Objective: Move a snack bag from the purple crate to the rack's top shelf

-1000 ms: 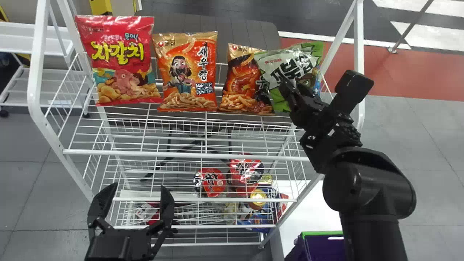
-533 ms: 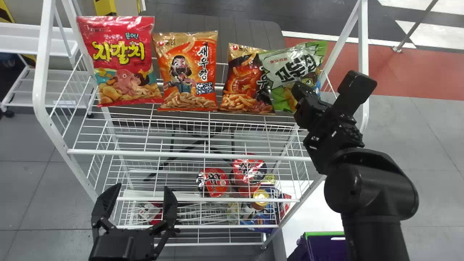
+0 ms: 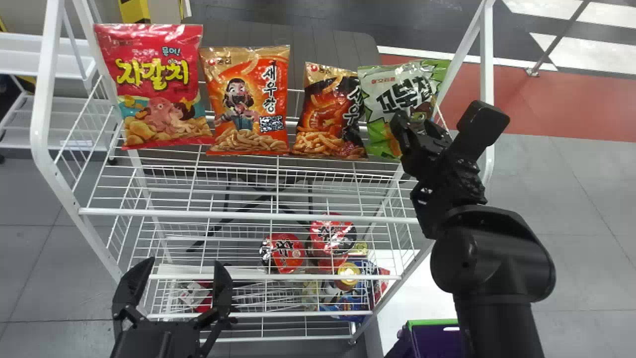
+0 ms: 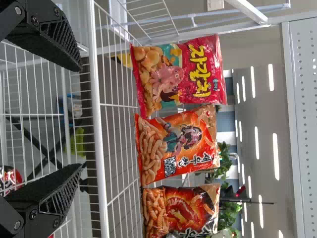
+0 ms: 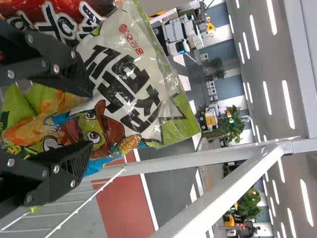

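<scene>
Facing out, likely for display, the green bag (image 3: 387, 94) stands on the top shelf (image 3: 248, 215), right claw (image 5: 90, 119) and left claw (image 3: 185, 262) both spread apart.

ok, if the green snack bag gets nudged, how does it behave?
The green snack bag probably gives and crumples; its film looks wrinkled. Likely a bit slippery, given the glossy highlights. It could tip, since it stands upright on the wire shelf.
</scene>
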Action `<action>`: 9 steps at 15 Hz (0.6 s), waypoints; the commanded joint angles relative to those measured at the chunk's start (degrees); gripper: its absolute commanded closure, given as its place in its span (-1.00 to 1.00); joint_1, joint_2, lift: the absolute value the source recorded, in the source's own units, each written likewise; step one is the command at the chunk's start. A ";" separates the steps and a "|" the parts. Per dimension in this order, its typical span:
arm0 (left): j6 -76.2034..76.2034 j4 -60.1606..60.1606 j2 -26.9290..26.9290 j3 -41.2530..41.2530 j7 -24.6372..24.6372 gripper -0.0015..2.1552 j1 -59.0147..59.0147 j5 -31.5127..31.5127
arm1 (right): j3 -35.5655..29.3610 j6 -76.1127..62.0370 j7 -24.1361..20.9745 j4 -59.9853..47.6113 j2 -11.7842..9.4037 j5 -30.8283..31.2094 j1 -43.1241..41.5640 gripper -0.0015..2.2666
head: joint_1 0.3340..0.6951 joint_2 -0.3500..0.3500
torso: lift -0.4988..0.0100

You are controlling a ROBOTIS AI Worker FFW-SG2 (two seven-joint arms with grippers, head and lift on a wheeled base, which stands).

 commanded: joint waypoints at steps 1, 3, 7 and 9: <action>0.00 0.01 0.02 0.00 0.04 -0.87 0.00 0.00 | 0.00 -1.24 -0.49 1.09 0.23 0.30 -0.59 -0.87 | 1.00 -0.55 | 0.96; 0.00 0.09 0.02 0.00 0.04 -0.87 0.00 0.00 | 0.18 -1.94 -0.84 0.92 0.23 0.21 0.20 -0.87 | 1.00 -0.56 | 0.96; 0.00 0.01 0.02 0.00 -0.05 -0.87 -0.18 0.00 | 2.29 -4.40 -1.63 -2.51 0.23 0.65 3.28 -0.87 | 1.00 -0.55 | 0.96; 0.00 0.01 0.02 0.00 -0.05 -0.87 -0.27 0.00 | 2.38 -4.40 -1.63 -3.83 0.23 0.74 4.07 -0.87 | 1.00 -0.53 | 0.96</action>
